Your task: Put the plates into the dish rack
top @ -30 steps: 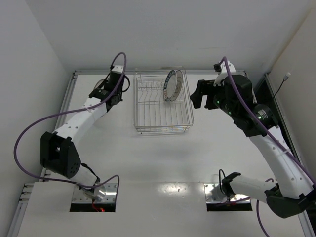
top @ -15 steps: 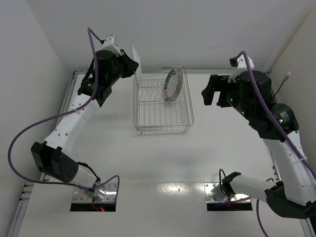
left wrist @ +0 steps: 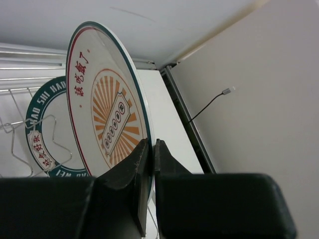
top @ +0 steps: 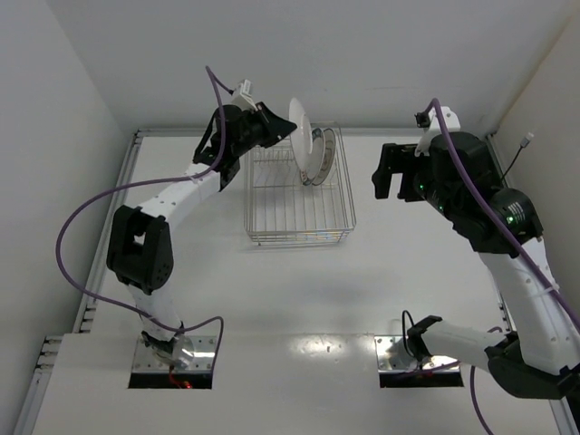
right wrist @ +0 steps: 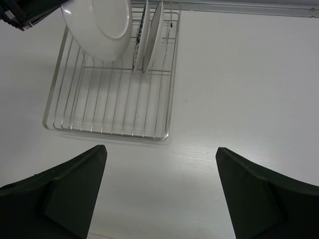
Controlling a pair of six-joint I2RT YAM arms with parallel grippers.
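On the white table the dish rack sits in the upper middle of the overhead view. It looks light and unanchored, so a hard touch-down could slide it across the table.

Two plates already stand on edge in the rack's far right slots. In the right wrist view they are close together at the top of the frame.

The sunburst plate hangs in the air above the rack's far edge, just beside those two and roughly upright. We see the main risk here: if it comes down a little off line it may knock the nearest standing plate, or land on top of a divider wire instead of between two.

The left claw is clenched on the sunburst plate's rim, and only a narrow strip of the edge is pinched. We judge this a thin hold — a bump against wire or china could twist the plate in the jaws or let it slip out.

The right claw is released wide with nothing in it, at the upper right of the overhead view — well apart from the rack, so it adds little danger.
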